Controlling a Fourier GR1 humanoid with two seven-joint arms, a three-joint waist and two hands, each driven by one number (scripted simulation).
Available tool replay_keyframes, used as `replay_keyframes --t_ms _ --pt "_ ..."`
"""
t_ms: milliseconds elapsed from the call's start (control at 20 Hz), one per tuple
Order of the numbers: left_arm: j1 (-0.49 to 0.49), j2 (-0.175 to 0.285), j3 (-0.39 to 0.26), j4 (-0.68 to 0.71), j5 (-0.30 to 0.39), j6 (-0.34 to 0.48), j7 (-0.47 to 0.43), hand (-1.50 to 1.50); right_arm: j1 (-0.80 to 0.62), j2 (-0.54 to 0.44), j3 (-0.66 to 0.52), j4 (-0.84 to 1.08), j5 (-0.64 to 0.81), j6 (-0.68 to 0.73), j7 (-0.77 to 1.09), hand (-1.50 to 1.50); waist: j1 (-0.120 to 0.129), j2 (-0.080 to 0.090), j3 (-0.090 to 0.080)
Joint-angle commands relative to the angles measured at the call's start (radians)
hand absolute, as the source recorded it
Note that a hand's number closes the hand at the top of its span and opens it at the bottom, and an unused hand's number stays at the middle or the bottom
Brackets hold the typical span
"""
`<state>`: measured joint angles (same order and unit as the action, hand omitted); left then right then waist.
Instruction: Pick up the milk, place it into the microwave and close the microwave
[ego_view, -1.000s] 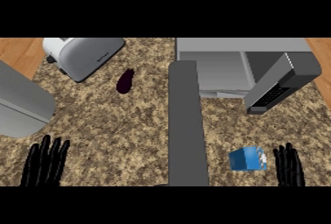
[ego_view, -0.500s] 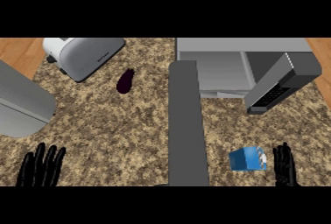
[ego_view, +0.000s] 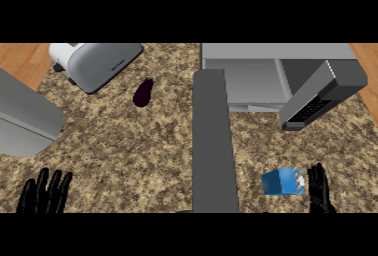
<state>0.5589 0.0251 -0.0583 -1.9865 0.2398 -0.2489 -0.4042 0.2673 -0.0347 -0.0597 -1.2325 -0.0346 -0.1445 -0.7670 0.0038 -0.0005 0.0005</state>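
The milk (ego_view: 282, 181) is a small blue carton lying on the speckled counter at the lower right. Just to its right, my right hand (ego_view: 320, 189) stands edge-on with straight fingers, close beside the carton and not wrapped round it. At the lower left my left hand (ego_view: 46, 194) rests open with fingers up, far from the carton. The microwave (ego_view: 275, 75) sits at the top right with its cavity showing; its door (ego_view: 322, 95) stands open toward me from its left side.
The microwave's open door, seen as a long grey bar (ego_view: 214, 140), runs down the middle of the counter, left of the milk. A toaster (ego_view: 94, 62) stands at the top left, a dark eggplant (ego_view: 142, 93) beside it, and a grey appliance (ego_view: 22, 120) at the left edge.
The left hand has sunk toward the view's lower edge. The right hand has turned edge-on beside the milk. The carton has not moved.
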Motion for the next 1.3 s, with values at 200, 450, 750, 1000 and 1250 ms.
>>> replay_keyframes --t_ms 200,450,750,1000,1250 --pt "0.031 0.025 0.062 0.008 0.054 -0.045 -0.016 -1.5 -0.091 0.005 -0.04 0.205 -0.004 0.011 -0.117 -1.5 0.001 0.0 0.0" --pt "0.005 0.001 0.017 0.031 0.016 -0.018 -0.024 -1.5 -0.147 -0.017 -0.044 0.253 0.012 0.023 -0.158 -1.5 0.001 0.0 0.0" --pt "0.043 -0.021 -0.015 0.022 -0.026 -0.026 -0.048 -1.5 -0.176 -0.025 -0.039 0.285 0.003 0.061 -0.161 -1.5 0.001 0.0 0.0" --pt "0.067 0.007 0.027 0.058 -0.012 -0.072 -0.106 -1.5 -0.174 -0.015 -0.044 0.27 -0.026 0.077 -0.138 -1.5 0.001 0.0 0.0" --pt "0.041 0.016 0.042 -0.02 0.046 -0.057 0.011 -1.5 -0.207 0.024 -0.05 0.218 -0.01 -0.054 -0.068 -1.5 -0.001 0.0 -0.001"
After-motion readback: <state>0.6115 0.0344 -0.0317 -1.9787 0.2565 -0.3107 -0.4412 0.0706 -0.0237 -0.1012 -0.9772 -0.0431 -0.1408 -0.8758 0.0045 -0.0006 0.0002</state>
